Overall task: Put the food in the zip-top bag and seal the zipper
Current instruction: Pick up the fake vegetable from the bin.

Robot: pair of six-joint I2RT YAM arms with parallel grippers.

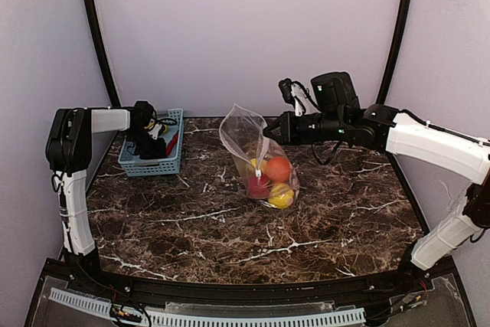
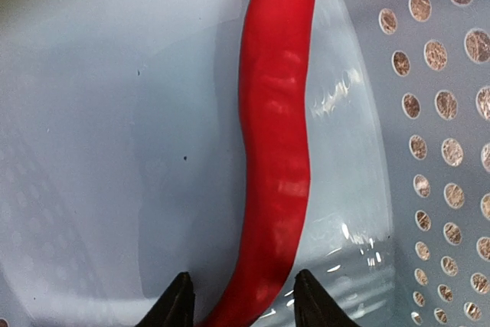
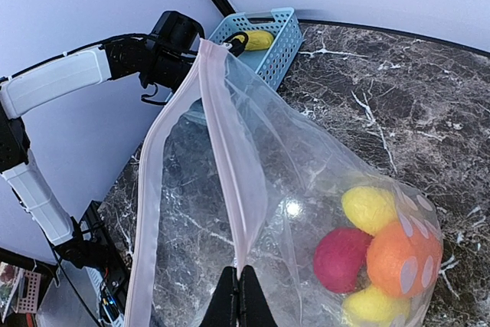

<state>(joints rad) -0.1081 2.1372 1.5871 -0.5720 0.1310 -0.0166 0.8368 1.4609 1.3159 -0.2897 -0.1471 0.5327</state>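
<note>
The zip-top bag stands on the table with its mouth held up and gaping. In its bottom lie an orange ball, a round red piece and yellow pieces. My right gripper is shut on the pink zipper strip at the bag's mouth. My left gripper reaches down into the blue-grey basket. Its jaws stand apart on either side of the long red chili, with a gap showing at the right finger. A yellow piece also lies in the basket.
The basket sits at the far left of the dark marble table, close to the back wall. Its perforated side wall rises just right of the left fingers. The right arm stretches in from the right above the table.
</note>
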